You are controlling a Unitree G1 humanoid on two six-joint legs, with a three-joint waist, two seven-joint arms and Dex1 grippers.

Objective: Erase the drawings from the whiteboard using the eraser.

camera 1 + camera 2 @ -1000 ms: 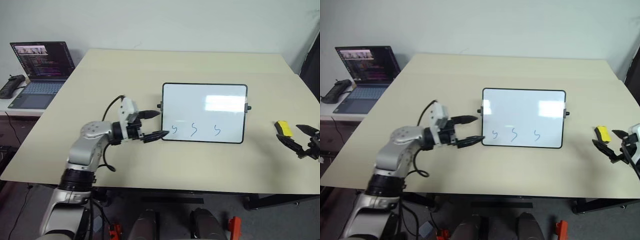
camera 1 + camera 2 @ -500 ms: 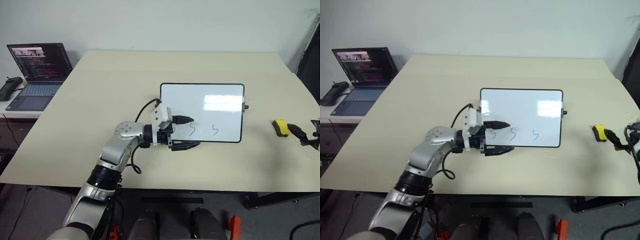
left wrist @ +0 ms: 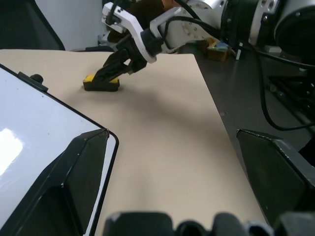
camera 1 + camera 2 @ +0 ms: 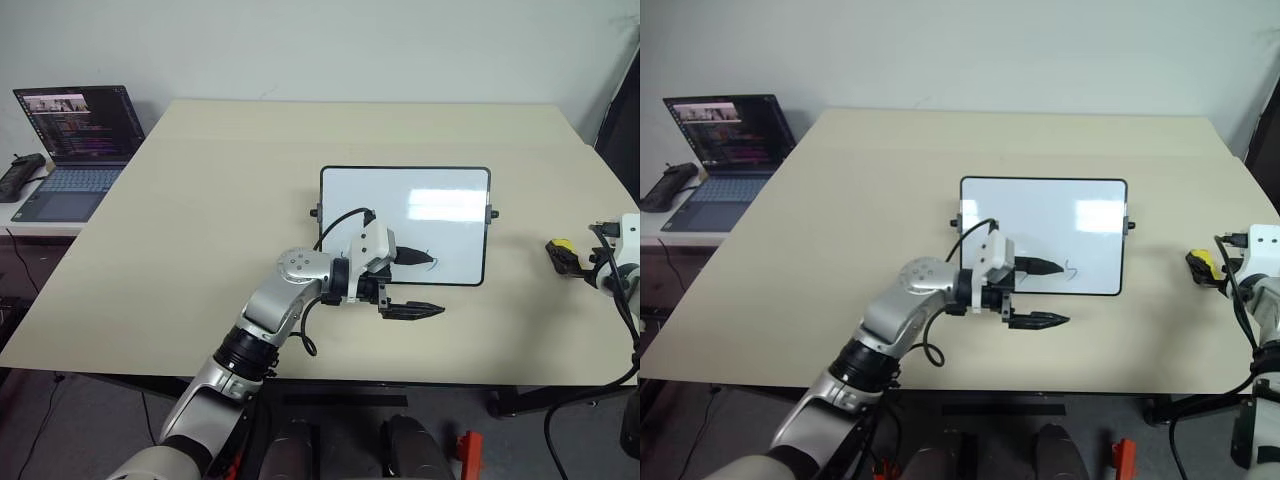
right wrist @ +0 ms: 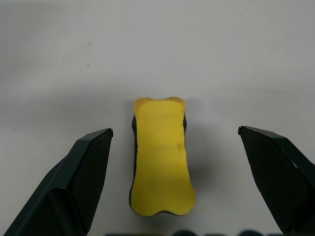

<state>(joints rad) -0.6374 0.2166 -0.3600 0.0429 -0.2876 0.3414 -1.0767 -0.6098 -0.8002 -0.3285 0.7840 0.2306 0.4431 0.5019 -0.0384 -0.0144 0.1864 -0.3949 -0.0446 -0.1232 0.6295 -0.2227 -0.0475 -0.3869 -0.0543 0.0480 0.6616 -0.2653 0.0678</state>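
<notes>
The whiteboard (image 4: 400,190) stands tilted at the table's middle. One blue mark of the drawings (image 4: 1072,269) shows near its front edge; my left hand hides the others. My left gripper (image 4: 424,285) is open and points right. One finger (image 3: 64,187) is over the board's front right corner and the other is over the table in front of it. The yellow eraser (image 5: 160,157) lies on the table right of the board. My right gripper (image 5: 174,132) is open, with a finger on each side of the eraser (image 4: 557,246) and apart from it.
An open laptop (image 4: 75,140) and a dark handheld device (image 4: 20,175) sit on a side surface at the far left. The table's right edge (image 3: 216,113) runs close behind the eraser. The board has small black knobs (image 4: 494,213) on its short sides.
My left gripper has swept right along the board's front edge, from its left corner to its right part. My right gripper has come forward and turned, so its fingers now straddle the eraser.
</notes>
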